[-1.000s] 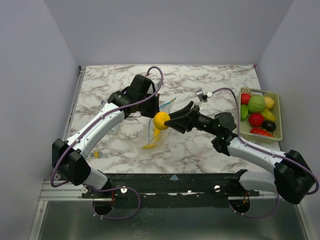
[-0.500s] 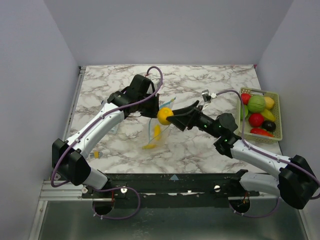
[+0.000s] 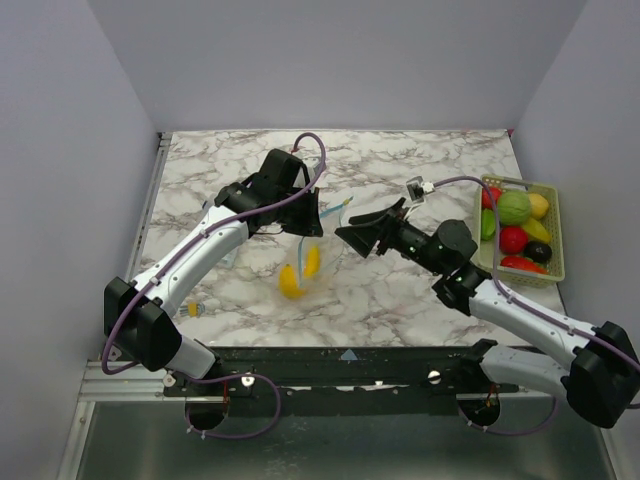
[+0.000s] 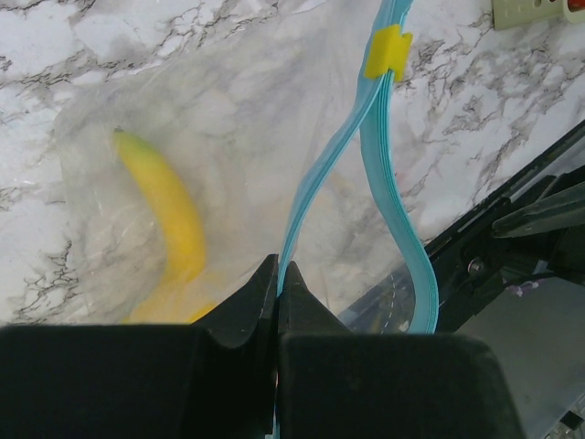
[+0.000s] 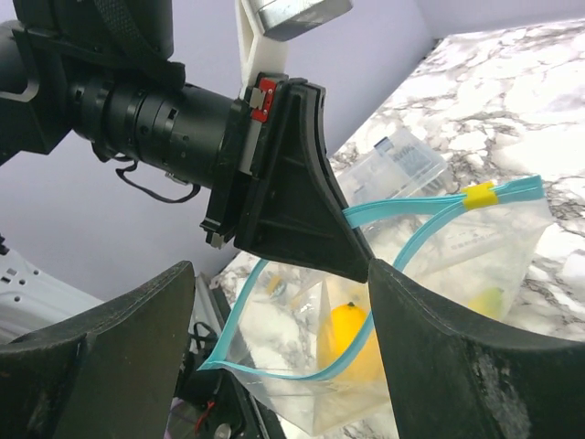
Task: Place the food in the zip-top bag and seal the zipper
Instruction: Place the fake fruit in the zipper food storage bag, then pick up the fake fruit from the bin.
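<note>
The clear zip-top bag [image 3: 305, 262] hangs open over the table middle. My left gripper [image 3: 312, 222] is shut on its teal zipper [image 4: 315, 174] and holds the mouth up; a yellow slider [image 4: 388, 50] sits on the strip. Inside lie a yellow banana [image 4: 169, 210] and a round yellow fruit [image 5: 352, 343], both seen low in the bag in the top view [image 3: 292, 282]. My right gripper [image 3: 350, 235] is open and empty, just right of the bag's mouth. Its fingers [image 5: 110, 357] frame the open mouth [image 5: 302, 370] in the right wrist view.
A yellow-green mesh basket [image 3: 555, 235] at the right edge holds several toy fruits, red, green, yellow and dark. A flat clear packet [image 5: 395, 157] lies left of the bag. A small item [image 3: 192, 310] lies near the left front edge.
My right gripper held the round yellow fruit over the bag's mouth, then opened; the fruit has dropped into the bag, and the gripper has drawn back right, empty.
</note>
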